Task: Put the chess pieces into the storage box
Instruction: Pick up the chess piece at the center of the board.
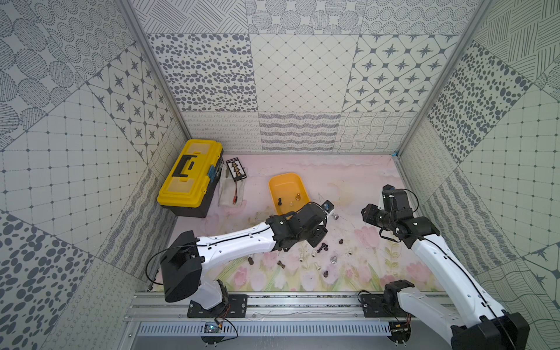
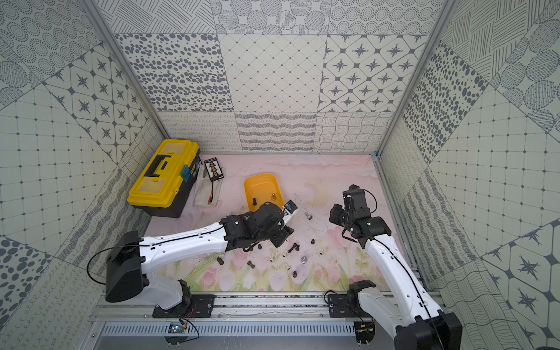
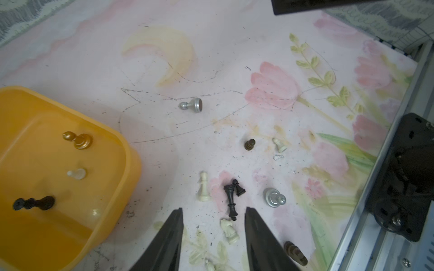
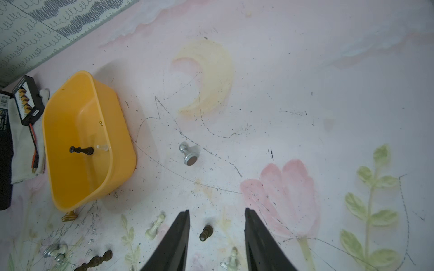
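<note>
Left gripper (image 3: 214, 211) and right gripper (image 4: 216, 211) — jaws spread, empty, seemingly clear of the chess pieces (image 3: 230, 199).

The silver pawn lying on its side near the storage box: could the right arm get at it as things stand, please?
Probably yes: the silver pawn lies alone on bare mat ahead of the open right pincer, clear of the storage box, with nothing between.

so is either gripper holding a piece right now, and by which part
Nothing is held. The left gripper and the right gripper are both open and empty; the pieces seen between their fingers lie loose on the mat.
</note>
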### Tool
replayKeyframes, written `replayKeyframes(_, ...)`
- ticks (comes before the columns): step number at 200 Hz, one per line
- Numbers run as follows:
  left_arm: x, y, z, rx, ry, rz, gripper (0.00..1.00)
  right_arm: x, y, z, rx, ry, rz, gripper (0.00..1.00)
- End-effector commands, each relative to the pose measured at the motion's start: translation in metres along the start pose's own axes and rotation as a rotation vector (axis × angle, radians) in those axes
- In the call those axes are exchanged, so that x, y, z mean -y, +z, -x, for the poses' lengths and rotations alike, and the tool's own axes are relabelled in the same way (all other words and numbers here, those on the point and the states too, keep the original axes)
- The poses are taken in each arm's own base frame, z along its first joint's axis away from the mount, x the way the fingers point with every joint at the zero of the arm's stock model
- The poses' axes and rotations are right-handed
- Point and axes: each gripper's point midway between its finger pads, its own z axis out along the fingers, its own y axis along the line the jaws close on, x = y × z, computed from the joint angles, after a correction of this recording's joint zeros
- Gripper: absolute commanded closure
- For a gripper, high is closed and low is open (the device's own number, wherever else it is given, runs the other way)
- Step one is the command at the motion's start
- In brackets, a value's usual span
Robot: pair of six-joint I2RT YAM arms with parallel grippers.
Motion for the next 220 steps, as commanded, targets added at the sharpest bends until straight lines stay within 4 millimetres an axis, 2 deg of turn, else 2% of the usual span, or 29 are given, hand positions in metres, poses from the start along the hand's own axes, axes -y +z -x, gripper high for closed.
replayKeyframes(1, 0.045, 0.024, -0.016, -0.068, 0.072, -0.128, 0.52, -0.015, -0.015, 0.014, 0.100, 0.011, 0.103, 0.55)
replayKeyframes(42, 0.063, 0.061, -0.014, -0.085, 0.014, -0.181, 0.54, -0.020, -0.032, 0.031, 0.185, -0.001, 0.123, 0.53)
replayKeyframes(79, 0.073, 0.089, -0.015, -0.126, 0.009, -0.198, 0.57, -0.021, -0.035, 0.036, 0.199, -0.013, 0.123, 0.53)
replayKeyframes(108, 0.071, 0.104, -0.015, -0.144, 0.016, -0.170, 0.59, -0.020, -0.035, 0.035, 0.198, -0.013, 0.118, 0.53)
replayKeyframes(136, 0.064, 0.120, -0.018, -0.171, 0.034, -0.119, 0.64, -0.020, -0.034, 0.032, 0.190, -0.004, 0.120, 0.53)
replayKeyframes(193, 0.063, 0.141, -0.021, -0.206, 0.055, -0.089, 0.62, -0.022, -0.036, 0.036, 0.198, -0.015, 0.124, 0.53)
replayKeyframes(220, 0.061, 0.152, -0.025, -0.240, 0.063, -0.068, 0.64, -0.024, -0.038, 0.037, 0.199, -0.021, 0.132, 0.53)
